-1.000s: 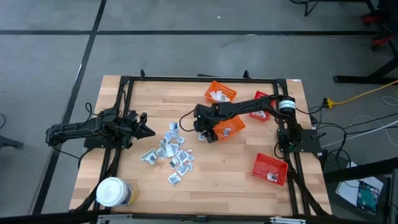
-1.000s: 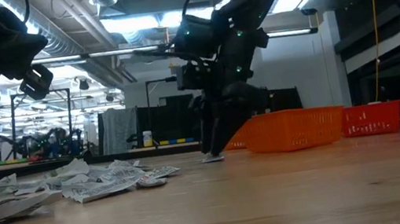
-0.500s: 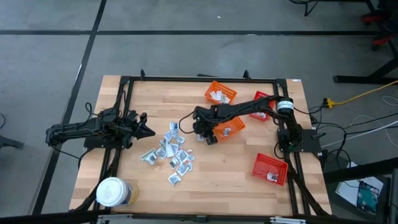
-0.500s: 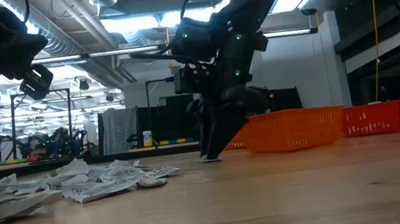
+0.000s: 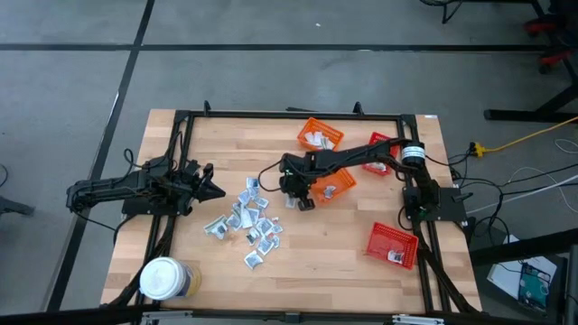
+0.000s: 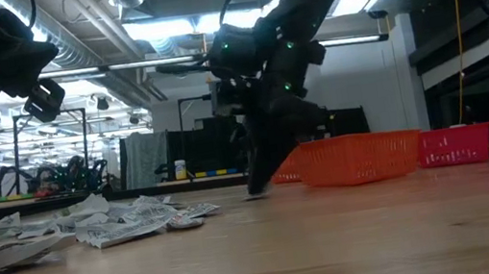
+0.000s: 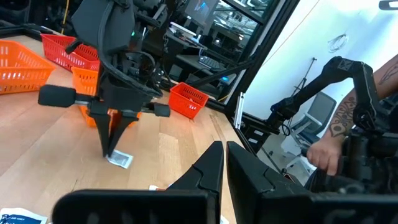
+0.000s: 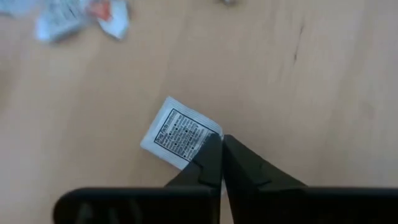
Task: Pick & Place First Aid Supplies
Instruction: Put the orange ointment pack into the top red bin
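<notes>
The right gripper [image 8: 219, 144] is pinching its fingers closed on one corner of a sachet [image 8: 177, 132] lying flat on the desk [image 5: 343, 253], so it may slip free when lifted.

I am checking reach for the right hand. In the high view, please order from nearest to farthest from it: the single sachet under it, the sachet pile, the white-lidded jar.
From the right hand, in the high view:
1. Single sachet: right at its fingertips, mid-table.
2. Sachet pile: beside it, toward the left arm.
3. White-lidded jar: far off at the table's near left corner.
</notes>
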### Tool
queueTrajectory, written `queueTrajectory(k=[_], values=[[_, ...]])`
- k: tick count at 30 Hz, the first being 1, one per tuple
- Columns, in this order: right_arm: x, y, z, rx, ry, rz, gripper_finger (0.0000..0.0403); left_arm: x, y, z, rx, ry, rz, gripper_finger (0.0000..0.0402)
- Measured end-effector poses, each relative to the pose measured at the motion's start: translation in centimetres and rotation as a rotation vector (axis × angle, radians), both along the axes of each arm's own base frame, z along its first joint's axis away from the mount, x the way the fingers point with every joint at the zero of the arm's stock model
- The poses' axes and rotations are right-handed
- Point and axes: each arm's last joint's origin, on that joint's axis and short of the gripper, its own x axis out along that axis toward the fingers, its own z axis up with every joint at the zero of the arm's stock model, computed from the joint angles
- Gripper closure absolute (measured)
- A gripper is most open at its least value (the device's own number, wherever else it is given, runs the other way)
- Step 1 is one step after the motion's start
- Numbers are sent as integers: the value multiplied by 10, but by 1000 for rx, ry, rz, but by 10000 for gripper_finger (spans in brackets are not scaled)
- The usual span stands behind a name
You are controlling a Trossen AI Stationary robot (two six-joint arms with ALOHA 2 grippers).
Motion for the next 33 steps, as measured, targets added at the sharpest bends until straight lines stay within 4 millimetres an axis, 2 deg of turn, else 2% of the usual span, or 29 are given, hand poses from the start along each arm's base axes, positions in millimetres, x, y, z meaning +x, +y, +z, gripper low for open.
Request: queueTrajectory(k=[10,15,20,27,33], values=[[20,-20,53,106,-86,-68,397,0,0,0,0,0,0,386],[19,-37,76,167,-84,-80,400,0,0,0,0,0,0,386],[6,-53,94,134,-75,-154,401,0,0,0,0,0,0,386],[-19,-67,137,77,-145,-232,400,0,0,0,0,0,0,386],[-45,-90,162,73,-181,-315,400,0,0,0,0,0,0,386]])
